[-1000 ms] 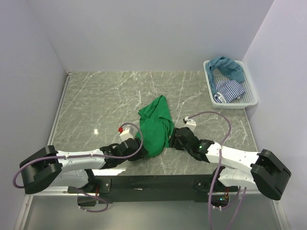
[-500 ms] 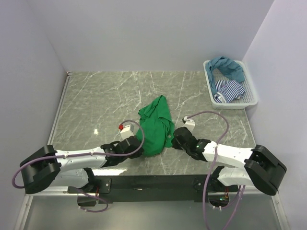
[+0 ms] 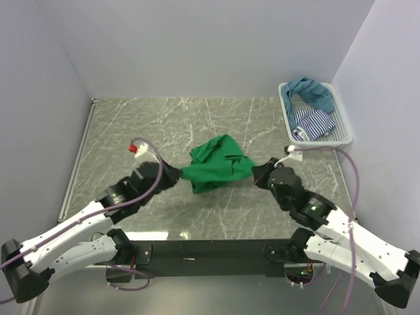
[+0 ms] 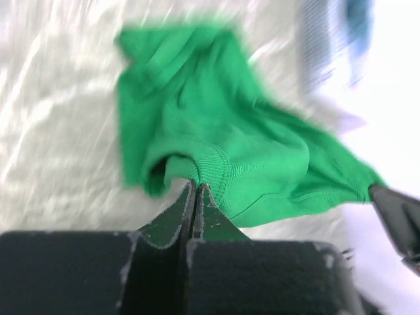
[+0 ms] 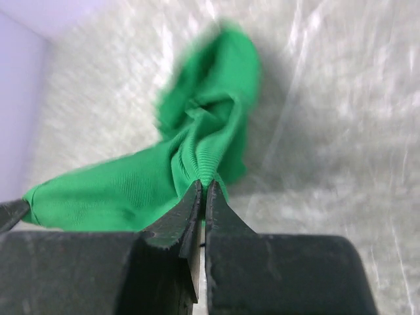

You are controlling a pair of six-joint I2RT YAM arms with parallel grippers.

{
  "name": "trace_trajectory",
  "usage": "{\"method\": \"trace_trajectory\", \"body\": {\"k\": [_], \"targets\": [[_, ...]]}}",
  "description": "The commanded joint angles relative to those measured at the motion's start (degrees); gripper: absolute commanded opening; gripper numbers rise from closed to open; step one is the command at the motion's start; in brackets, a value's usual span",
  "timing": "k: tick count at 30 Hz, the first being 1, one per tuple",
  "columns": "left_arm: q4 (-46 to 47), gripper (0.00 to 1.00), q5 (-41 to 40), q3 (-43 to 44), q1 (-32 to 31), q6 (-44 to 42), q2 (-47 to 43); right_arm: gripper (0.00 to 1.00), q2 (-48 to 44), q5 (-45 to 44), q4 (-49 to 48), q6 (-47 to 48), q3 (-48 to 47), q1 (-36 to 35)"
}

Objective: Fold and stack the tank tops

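The bright green tank top (image 3: pixel 216 163) hangs stretched between both grippers above the middle of the marble table (image 3: pixel 131 125). My left gripper (image 3: pixel 177 174) is shut on its ribbed hem (image 4: pixel 209 167) at the left end. My right gripper (image 3: pixel 257 173) is shut on a bunched ribbed edge (image 5: pixel 200 157) at the right end. The green tank top (image 4: pixel 216 131) sags between them, and the green cloth (image 5: pixel 118 190) spreads leftward in the right wrist view. The teal-blue tank top (image 3: pixel 312 92) and the navy-and-white striped tank top (image 3: pixel 312 123) lie in the basket.
A white mesh basket (image 3: pixel 344 134) stands at the back right corner of the table, against the right wall. Pale walls close the table at the left, back and right. The black base rail (image 3: pixel 210 249) runs along the near edge.
Both grippers closed on the green top and lifted it away from the near edge, moving apart. The top went from a lengthwise heap to a band stretched left to right.
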State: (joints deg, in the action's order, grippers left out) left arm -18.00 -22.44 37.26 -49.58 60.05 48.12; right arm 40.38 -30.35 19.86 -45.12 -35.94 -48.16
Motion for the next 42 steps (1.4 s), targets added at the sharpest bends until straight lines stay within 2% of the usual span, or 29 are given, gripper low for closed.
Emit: {"method": "trace_trajectory", "body": {"k": [1, 8, 12, 17, 21, 25, 29, 30, 31, 32, 33, 35, 36, 37, 38, 39, 40, 41, 42], "targets": [[-6.2, 0.0, -3.4, 11.9, 2.8, -6.3, -2.3, 0.0, -1.8, -5.2, 5.1, 5.5, -10.4, 0.3], [-10.4, 0.01, -4.1, 32.8, 3.1, -13.8, -0.9, 0.0, -0.9, -4.4, 5.6, 14.0, -27.8, 0.4], [-13.4, 0.01, -2.8, 42.4, 3.1, -16.6, 0.1, 0.0, 0.1, -3.3, 6.6, 17.1, -38.3, 0.4], [-16.5, 0.01, -0.3, 51.5, 3.0, -18.2, 1.0, 0.0, 0.6, -0.3, 6.3, 19.6, -45.7, 0.4], [-16.4, 0.01, -0.8, 52.8, 3.0, -18.7, 0.7, 0.0, 3.7, 0.3, 7.5, 21.2, -51.6, 0.3], [-14.1, 0.01, -2.5, 51.9, 3.1, -18.2, 2.6, 0.0, 8.0, -2.4, 5.2, 23.6, -52.2, 0.4], [-9.7, 0.01, -2.2, 47.4, 5.0, -17.1, 9.2, 0.0, 13.7, -3.6, 2.0, 25.4, -49.8, 2.7], [-8.3, 0.01, 1.0, 46.3, 7.2, -16.5, 10.5, 0.0, 15.1, -1.8, 1.2, 24.8, -48.0, 7.7], [-6.4, 0.01, 4.6, 44.8, 13.6, -15.8, 11.8, 0.0, 18.2, 5.5, -0.2, 23.5, -46.9, 11.0], [-2.0, 0.01, 8.1, 41.6, 17.4, -13.5, 15.1, 0.0, 20.2, 8.8, -1.6, 21.2, -45.8, 14.6], [0.3, 0.01, 13.1, 40.1, 23.9, -12.4, 17.1, 0.0, 24.8, 11.8, -3.3, 20.5, -43.9, 18.9], [6.7, 0.01, 15.2, 37.7, 28.3, -10.0, 25.0, 0.0, 31.0, 16.3, -9.0, 20.6, -43.2, 21.6], [8.1, 0.01, 17.1, 38.0, 30.1, -9.5, 28.4, 0.0, 38.6, 17.1, -10.1, 20.3, -45.3, 22.7], [9.1, 0.01, 16.9, 40.1, 32.5, -9.3, 35.6, 0.09, 42.8, 20.3, -10.9, 19.9, -47.3, 24.7], [9.7, 0.01, 16.6, 41.3, 33.5, -9.1, 39.1, 0.21, 47.2, 21.9, -10.2, 19.6, -53.2, 25.6], [12.8, 0.05, 17.9, 42.4, 35.2, -8.9, 42.6, 0.44, 55.3, 23.7, -8.5, 19.3, -56.7, 27.1], [14.0, 0.29, 18.2, 43.4, 35.9, -9.9, 48.9, 0.53, 59.0, 26.1, -7.8, 19.1, -59.8, 27.7], [13.3, 0.4, 18.0, 48.2, 36.5, -10.1, 52.1, 0.59, 62.2, 26.6, -6.5, 18.8, -66.1, 28.2], [11.4, 0.48, 18.4, 50.6, 37.4, -10.9, 54.8, 0.65, 67.1, 26.7, -4.7, 18.8, -69.1, 28.6]]}}
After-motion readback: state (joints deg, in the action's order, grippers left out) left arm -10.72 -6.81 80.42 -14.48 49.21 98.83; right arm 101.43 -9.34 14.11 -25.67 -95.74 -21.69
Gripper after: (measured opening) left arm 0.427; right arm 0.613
